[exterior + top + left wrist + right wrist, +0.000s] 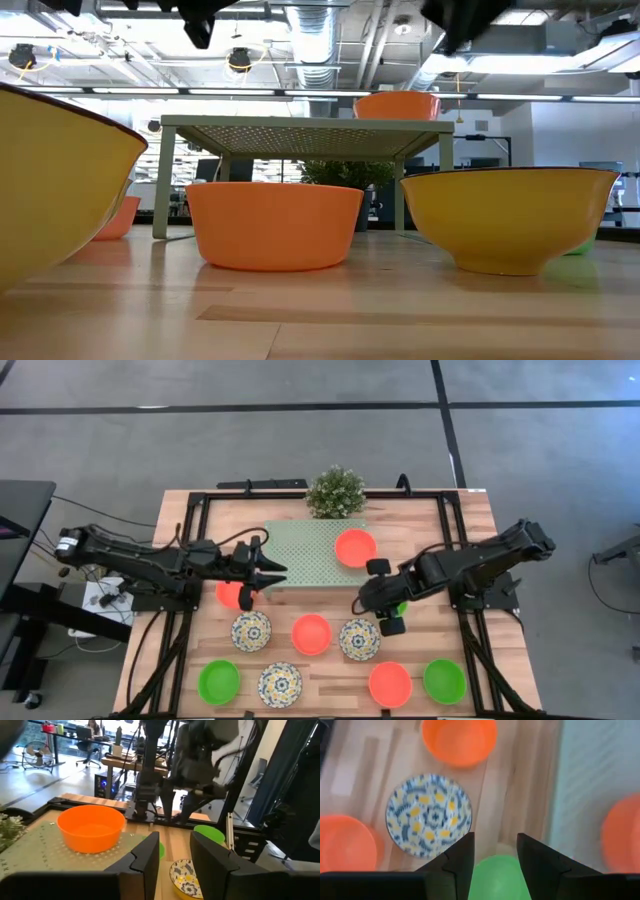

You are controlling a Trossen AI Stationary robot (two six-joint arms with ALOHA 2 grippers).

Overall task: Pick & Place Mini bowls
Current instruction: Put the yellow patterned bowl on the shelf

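Ten mini bowls are spread over the wooden table (470, 510) in the high view. One orange bowl (355, 547) sits on the pale green platform (305, 555), toward its 3 o'clock end, with the small plant (335, 492) at the platform's 12 o'clock edge. The right gripper (385, 608) hangs at 4 o'clock from the platform, its fingers (457, 855) parted and released, well above a green bowl (497, 877). Just at 7 o'clock of that gripper lies a patterned bowl (359, 639), with an orange bowl (311, 634) and another patterned bowl (251, 631) in the same row. The front row holds a green bowl (219, 681), a patterned bowl (280, 684), an orange bowl (390, 684) and a green bowl (444, 681). The left gripper (262, 575) waits at the platform's 9 o'clock edge, fingers apart and empty, above an orange bowl (230, 595).
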